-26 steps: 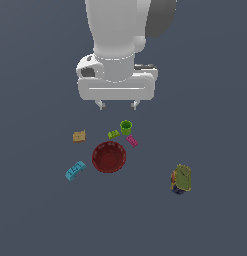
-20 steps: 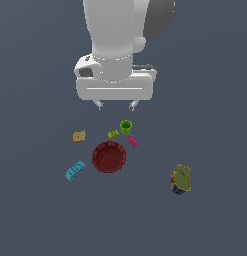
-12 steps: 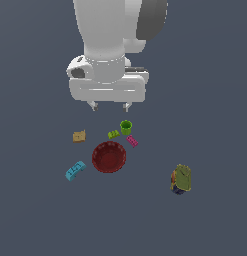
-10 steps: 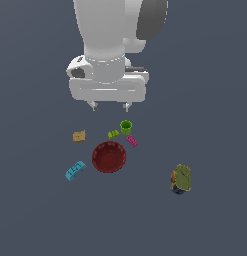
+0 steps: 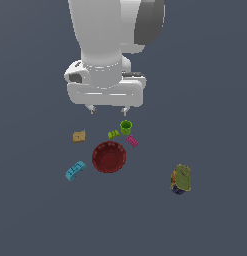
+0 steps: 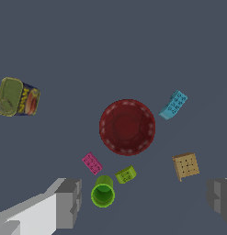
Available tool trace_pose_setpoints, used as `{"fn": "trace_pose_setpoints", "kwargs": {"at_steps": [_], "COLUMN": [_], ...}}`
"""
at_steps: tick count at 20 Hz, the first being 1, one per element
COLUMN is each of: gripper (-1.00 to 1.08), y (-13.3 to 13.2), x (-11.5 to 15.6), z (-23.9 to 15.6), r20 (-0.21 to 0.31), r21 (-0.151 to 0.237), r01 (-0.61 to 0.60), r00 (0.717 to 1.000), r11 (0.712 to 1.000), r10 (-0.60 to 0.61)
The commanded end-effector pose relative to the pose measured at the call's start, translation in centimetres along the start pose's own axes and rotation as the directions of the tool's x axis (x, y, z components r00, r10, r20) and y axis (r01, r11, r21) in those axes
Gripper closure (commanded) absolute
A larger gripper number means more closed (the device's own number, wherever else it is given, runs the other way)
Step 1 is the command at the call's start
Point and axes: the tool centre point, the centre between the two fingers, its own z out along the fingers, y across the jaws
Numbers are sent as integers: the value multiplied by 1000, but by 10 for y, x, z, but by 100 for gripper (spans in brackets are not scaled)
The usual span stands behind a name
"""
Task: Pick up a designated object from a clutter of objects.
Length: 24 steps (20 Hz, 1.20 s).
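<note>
The cyan-blue studded brick (image 5: 75, 170) lies on the floor at the exterior view's left of the dark red ribbed bowl (image 5: 109, 157); it also shows in the wrist view (image 6: 173, 104). My gripper (image 5: 108, 109) hangs open and empty high above the clutter, over the space between the tan block (image 5: 79, 136) and the green cup (image 5: 126, 127). Its two fingers (image 6: 69, 202) stand wide apart in the wrist view. The lime brick (image 5: 113, 134) and magenta brick (image 5: 132, 141) lie beside the cup.
An olive-green canister (image 5: 181, 178) lies apart at the exterior view's right, also shown in the wrist view (image 6: 16, 97). The bowl (image 6: 127, 126), cup (image 6: 103, 194), lime brick (image 6: 126, 174), magenta brick (image 6: 92, 163) and tan block (image 6: 185, 165) show in the wrist view.
The arm and gripper have shifted toward the exterior view's left and slightly lower in the picture. The objects on the floor have not moved.
</note>
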Motion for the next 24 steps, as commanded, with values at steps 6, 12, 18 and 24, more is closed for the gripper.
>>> {"fn": "trace_pose_setpoints", "kwargs": {"at_steps": [6, 12, 18, 24], "gripper": [-92, -92, -92, -92], "y": [19, 47, 84, 122], "x": [22, 47, 70, 83], "z": [29, 71, 125, 180], "r20": [4, 9, 13, 13], "r21": [12, 20, 19, 8], "r01": [-89, -208, -344, -465], "r00": [996, 978, 939, 885], "r11": [996, 978, 939, 885], "r10": [89, 208, 344, 465]}}
